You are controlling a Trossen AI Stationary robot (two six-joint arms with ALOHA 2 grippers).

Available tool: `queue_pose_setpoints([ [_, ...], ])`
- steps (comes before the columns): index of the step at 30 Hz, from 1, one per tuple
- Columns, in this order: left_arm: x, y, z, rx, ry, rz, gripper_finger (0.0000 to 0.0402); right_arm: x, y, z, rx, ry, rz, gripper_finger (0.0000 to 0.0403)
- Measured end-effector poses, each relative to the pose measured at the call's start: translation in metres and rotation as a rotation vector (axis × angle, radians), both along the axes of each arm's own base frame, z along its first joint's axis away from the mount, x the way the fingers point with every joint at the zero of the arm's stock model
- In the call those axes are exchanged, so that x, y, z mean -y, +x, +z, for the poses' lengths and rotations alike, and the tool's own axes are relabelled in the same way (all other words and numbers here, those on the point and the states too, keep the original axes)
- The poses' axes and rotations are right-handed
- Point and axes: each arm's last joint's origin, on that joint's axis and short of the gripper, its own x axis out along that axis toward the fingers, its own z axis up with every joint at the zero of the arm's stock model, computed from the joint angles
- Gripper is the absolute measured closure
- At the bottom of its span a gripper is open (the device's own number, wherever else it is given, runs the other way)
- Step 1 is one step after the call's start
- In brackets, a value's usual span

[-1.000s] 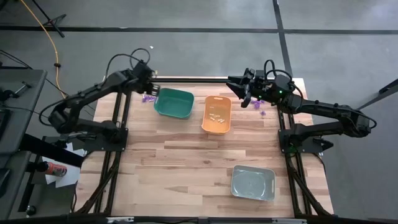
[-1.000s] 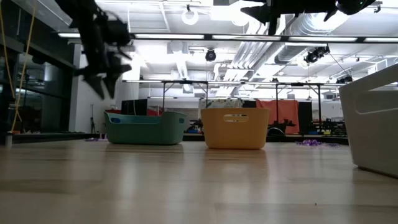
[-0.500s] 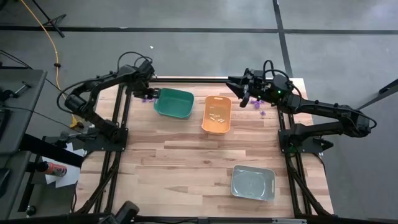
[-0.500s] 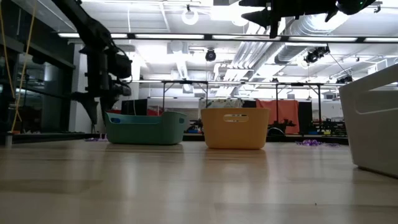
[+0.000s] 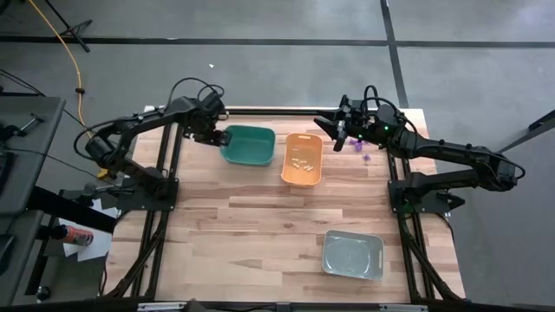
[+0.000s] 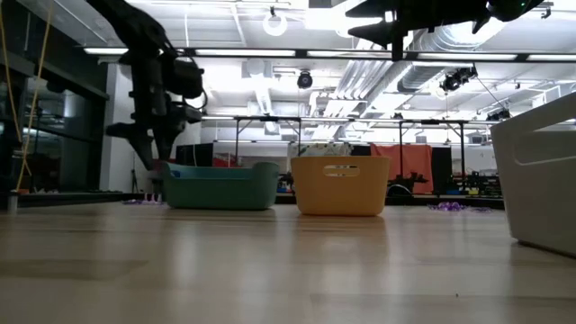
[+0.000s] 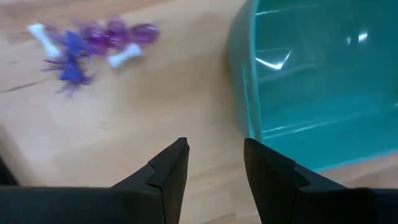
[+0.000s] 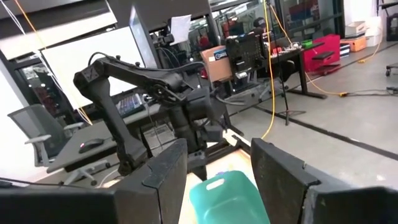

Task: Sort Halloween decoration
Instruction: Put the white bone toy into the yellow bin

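Observation:
Purple and whitish Halloween decoration pieces (image 7: 93,43) lie loose on the wood beside the green bin (image 5: 248,145). My left gripper (image 7: 214,149) points down at the bin's left end, open, with bare table between its fingers. A second purple heap (image 5: 362,153) lies at the far right, below my right gripper (image 5: 334,132). That gripper hangs level and open, high above the table. Cream pieces lie in the orange bin (image 5: 303,159). My left gripper meets the green bin's left end wall (image 7: 244,134) with the outer side of one finger (image 7: 267,171). The open fingers come from above, pointing down, and nothing is between them. The bin stands flat on the table.
A grey bin (image 5: 353,255) stands at the near right; in the low view it looms at the right edge (image 6: 540,171). The orange bin stands close to the green bin's right side. Bare wood lies across the table's middle and near left (image 5: 234,234).
My left gripper has tipped from a slant to pointing straight down and sunk beside the green bin's left end. The green bin has slid a little toward the table's right edge, closer to the orange bin. The fingers have stayed open.

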Motion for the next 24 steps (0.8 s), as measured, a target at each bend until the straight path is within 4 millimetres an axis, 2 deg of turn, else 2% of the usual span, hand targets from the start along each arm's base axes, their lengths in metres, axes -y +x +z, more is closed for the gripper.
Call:
queue_pose_setpoints([
  [3, 0.008, 0.007, 0.0, 0.003, 0.0, -0.05, 0.0255, 0.0, 0.0, 0.0, -0.002, -0.005, 0.0, 0.0231],
  [6, 0.006, 0.003, 0.008, 0.002, 0.043, -0.067, 0.0255, 0.0, 0.0, 0.0, -0.002, -0.005, 0.0, 0.0231],
  [11, -0.019, -0.014, 0.038, -0.008, 0.205, 0.058, 0.0255, 0.0, 0.0, -0.001, -0.012, -0.019, -0.001, 0.0231],
  [14, -0.038, -0.021, 0.046, -0.021, 0.223, 0.056, 0.0255, 0.0, 0.0, -0.001, -0.012, -0.02, -0.001, 0.0231],
  [18, -0.051, -0.025, 0.036, -0.105, 0.088, 0.003, 0.0255, 0.0, 0.0, -0.001, -0.013, -0.016, -0.001, 0.0231],
  [24, -0.053, -0.017, 0.0, -0.13, -0.113, -0.1, 0.0259, 0.0, 0.0, -0.001, -0.012, -0.011, -0.001, 0.0231],
])
